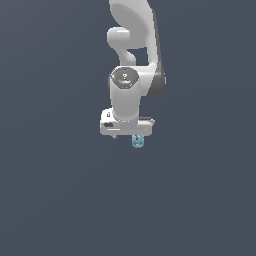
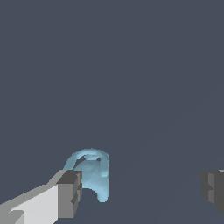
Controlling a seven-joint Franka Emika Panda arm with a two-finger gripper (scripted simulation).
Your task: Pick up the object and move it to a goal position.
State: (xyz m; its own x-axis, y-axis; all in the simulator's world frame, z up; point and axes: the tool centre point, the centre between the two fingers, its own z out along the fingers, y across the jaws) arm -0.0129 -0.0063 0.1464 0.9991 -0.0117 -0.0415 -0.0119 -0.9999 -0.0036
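Note:
The object (image 1: pixel 137 141) is a tiny light-blue, arched piece with openings, seen just below the white hand in the exterior view. In the wrist view the object (image 2: pixel 92 173) stands partly behind one grey fingertip (image 2: pixel 70 192), only partly inside the gap between the fingers. The other fingertip (image 2: pixel 213 189) is far from it. My gripper (image 2: pixel 141 190) is open wide and holds nothing. Whether the near finger touches the piece I cannot tell. In the exterior view the gripper (image 1: pixel 127 134) points down, with its fingers mostly hidden under the hand.
The white arm (image 1: pixel 134 45) comes down from the top of the exterior view. A plain dark grey surface (image 1: pixel 60 200) fills everything around it.

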